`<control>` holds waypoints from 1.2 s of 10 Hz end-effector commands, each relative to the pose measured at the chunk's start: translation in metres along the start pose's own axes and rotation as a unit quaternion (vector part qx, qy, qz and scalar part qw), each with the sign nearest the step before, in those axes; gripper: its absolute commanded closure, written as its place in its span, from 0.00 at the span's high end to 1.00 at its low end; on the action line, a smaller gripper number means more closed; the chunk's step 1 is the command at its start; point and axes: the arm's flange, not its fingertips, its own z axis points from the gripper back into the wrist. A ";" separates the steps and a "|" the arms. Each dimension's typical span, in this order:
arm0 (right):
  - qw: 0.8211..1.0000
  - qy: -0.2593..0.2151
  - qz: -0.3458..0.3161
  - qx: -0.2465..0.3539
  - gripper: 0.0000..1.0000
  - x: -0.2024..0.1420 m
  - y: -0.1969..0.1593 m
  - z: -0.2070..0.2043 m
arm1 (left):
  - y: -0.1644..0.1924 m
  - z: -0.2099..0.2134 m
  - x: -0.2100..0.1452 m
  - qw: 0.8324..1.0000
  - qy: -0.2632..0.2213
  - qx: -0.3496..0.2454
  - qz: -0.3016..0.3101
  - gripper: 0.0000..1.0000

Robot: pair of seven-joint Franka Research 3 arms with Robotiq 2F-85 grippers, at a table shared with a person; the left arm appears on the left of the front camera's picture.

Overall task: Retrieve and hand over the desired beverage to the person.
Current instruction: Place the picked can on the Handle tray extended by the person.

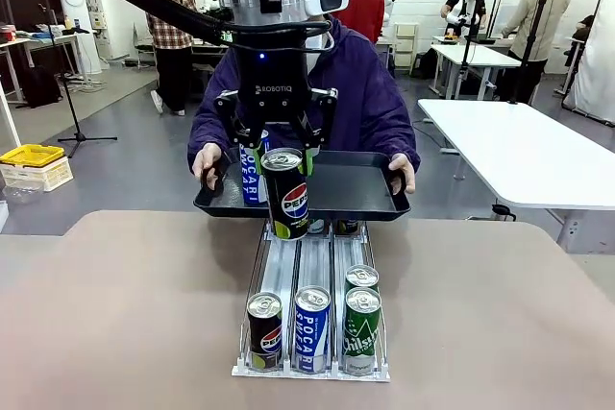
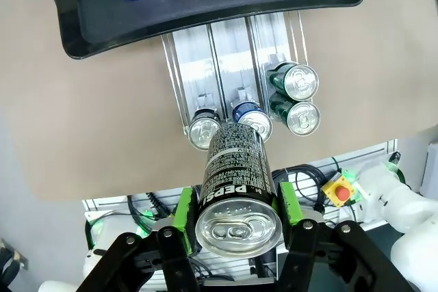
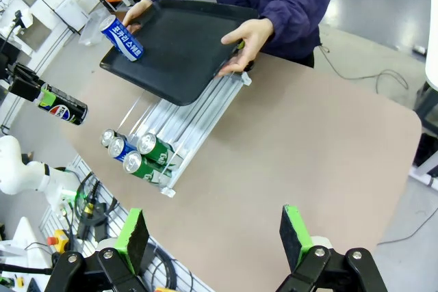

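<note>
The left hand [image 1: 284,156] pinches a black cylindrical aluminium Pepsi can [image 1: 286,194] between its green pads, one pad on each side of the smooth curved wall. The can hangs above the far end of the silver three-lane metal rack [image 1: 300,266], just in front of the black rectangular plastic tray [image 1: 356,189]. This placement is judged to be the carry toward the tray for handover.

The person in the dark navy-purple hooded jacket [image 1: 360,93] holds the tray level at the far edge of the tan matte desk [image 1: 125,314], gripping both short sides so the raised rim can receive cans. A blue and white Pocari Sweat can [image 3: 122,38] already rests on the tray by one handle.

At the near stop of the rack sit a second black Pepsi can [image 1: 264,331], a blue Pocari can [image 1: 311,327] and two green Chilsung cans [image 1: 362,319]; the lanes appear to feed cans forward.

The right hand [image 3: 215,234] hovers high above the desk, fingers spread, holding nothing.
</note>
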 end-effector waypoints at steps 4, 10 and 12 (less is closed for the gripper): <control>1.000 -0.006 0.003 0.012 1.00 0.001 -0.001 -0.001 | -0.017 0.022 0.039 0.999 -0.037 0.014 -0.003 0.58; 1.000 -0.006 0.003 0.012 1.00 0.001 -0.001 -0.001 | -0.034 0.040 0.180 0.998 -0.027 -0.001 0.049 0.58; 1.000 -0.006 0.003 0.012 1.00 0.001 -0.001 -0.001 | -0.011 0.023 0.158 0.999 -0.032 -0.009 0.027 0.58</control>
